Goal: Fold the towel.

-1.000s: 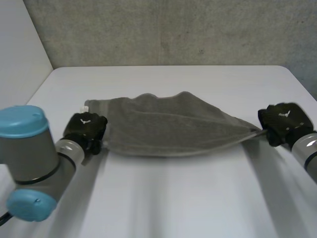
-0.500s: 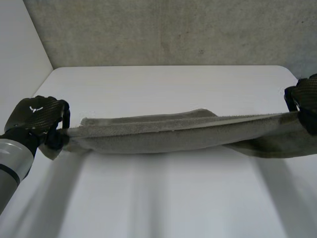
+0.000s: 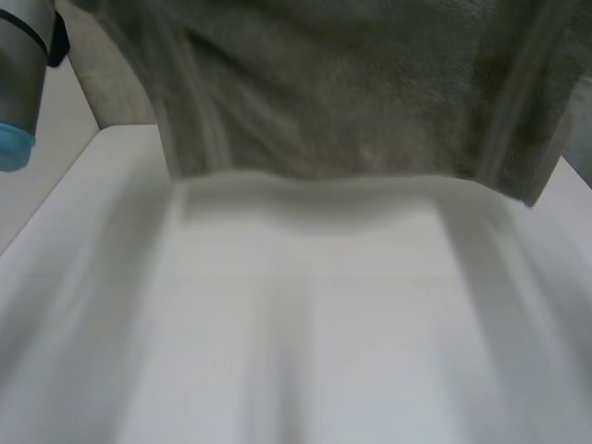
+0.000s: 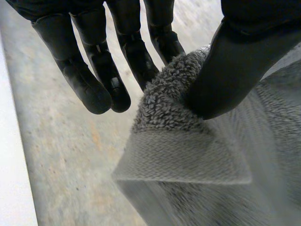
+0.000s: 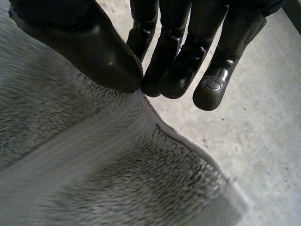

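Towel is pinched at both ends and hangs in the air over the bench. In the left wrist view the left hand presses a bunched corner between its thumb and the nearer fingers, while the outer fingers stand straight and free of the cloth. In the right wrist view the right hand nips the hem where its thumb tip meets its fingers, and the cloth falls away below it. Out from the hands, the towel spreads as a broad sheet in front of the head camera, with the left arm raised beside it. Its long axis runs side to side between the two pinches, its faces look toward and away from the robot, and its free lower edge runs across above the far part of the bench, the right-hand lower corner drooping a little further. I cannot tell whether that edge touches the surface. The step looks like spreading the towel for a lay-down. To do it well, both pinches should be firm, the hands level and well apart so the top edge is taut, and the lower edge should land first and square before the rest is draped over.
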